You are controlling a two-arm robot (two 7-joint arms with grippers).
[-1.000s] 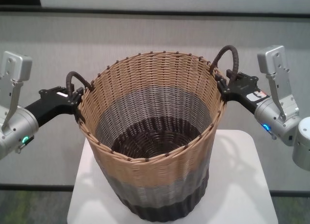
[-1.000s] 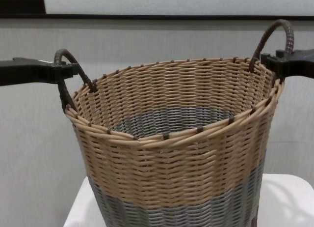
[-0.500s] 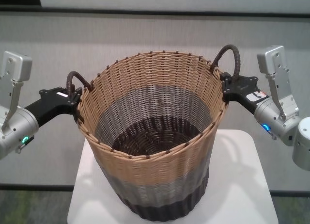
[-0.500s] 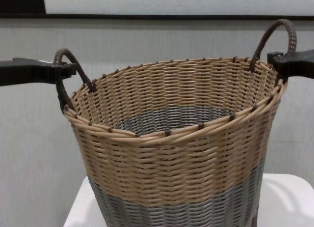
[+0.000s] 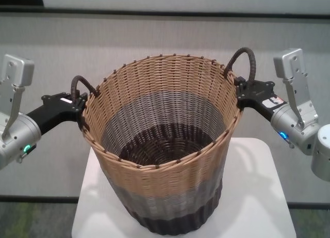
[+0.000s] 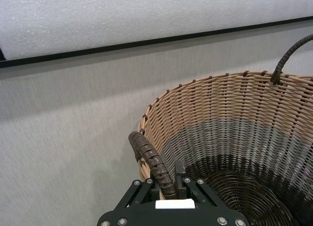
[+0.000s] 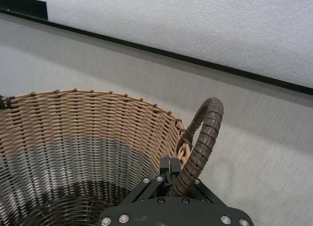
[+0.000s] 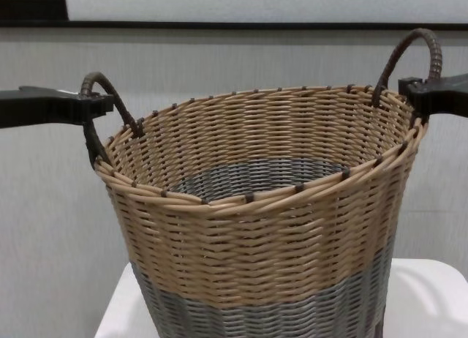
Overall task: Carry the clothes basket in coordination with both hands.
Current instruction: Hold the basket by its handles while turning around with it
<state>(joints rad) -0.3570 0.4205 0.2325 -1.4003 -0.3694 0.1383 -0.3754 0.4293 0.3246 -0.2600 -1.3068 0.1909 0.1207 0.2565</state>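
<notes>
The clothes basket (image 5: 165, 191), round wicker with tan, grey and dark brown bands, stands on a white table and leans slightly, its right rim higher. My left gripper (image 5: 78, 105) is shut on the basket's left loop handle (image 5: 82, 83). The left wrist view shows that handle (image 6: 151, 162) running between the jaws. My right gripper (image 5: 241, 91) is shut through the right loop handle (image 5: 243, 57). The right wrist view shows that handle (image 7: 203, 138) rising just right of the jaws. The chest view shows the basket (image 8: 256, 257) with both grippers level with its rim. The basket is empty inside.
The white table (image 5: 258, 197) under the basket is small, with its edges close around the base. A grey wall with a black strip (image 5: 165, 11) stands behind. The floor (image 5: 31, 220) shows below the table on both sides.
Since one second ago my right gripper has shifted slightly outward along its handle. My right gripper has closed in the last half second.
</notes>
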